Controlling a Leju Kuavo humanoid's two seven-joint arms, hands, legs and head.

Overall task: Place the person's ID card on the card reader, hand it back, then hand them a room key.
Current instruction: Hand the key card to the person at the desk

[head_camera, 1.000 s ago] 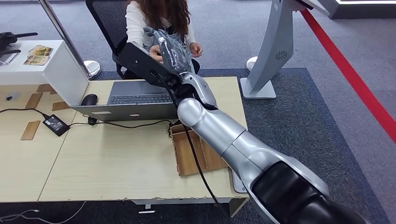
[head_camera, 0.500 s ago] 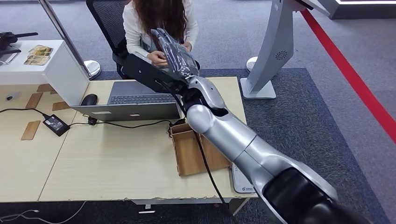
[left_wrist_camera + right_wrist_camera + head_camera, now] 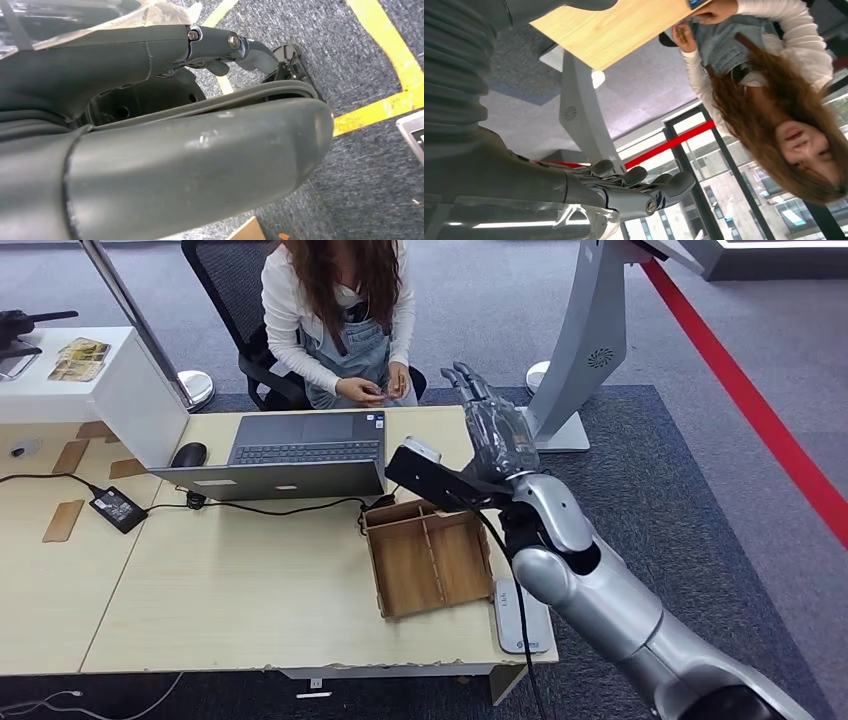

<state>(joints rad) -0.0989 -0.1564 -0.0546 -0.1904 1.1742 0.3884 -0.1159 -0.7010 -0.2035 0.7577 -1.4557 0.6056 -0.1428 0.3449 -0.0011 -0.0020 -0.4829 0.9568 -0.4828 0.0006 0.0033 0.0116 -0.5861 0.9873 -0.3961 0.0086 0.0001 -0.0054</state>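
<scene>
Card reader [image 3: 522, 615] logo print unreadable, by wooden tray [image 3: 428, 562]; right hand [image 3: 493, 430] empty, fingers spread

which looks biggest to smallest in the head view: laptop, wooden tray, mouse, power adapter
1. laptop
2. wooden tray
3. power adapter
4. mouse
The last two look close in size, so their order is unsure.

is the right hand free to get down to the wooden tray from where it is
Probably yes. The right hand hangs open and empty just past the wooden tray, with nothing between them; the laptop sits off to the side, and the tray's compartments lie open from above.
</scene>
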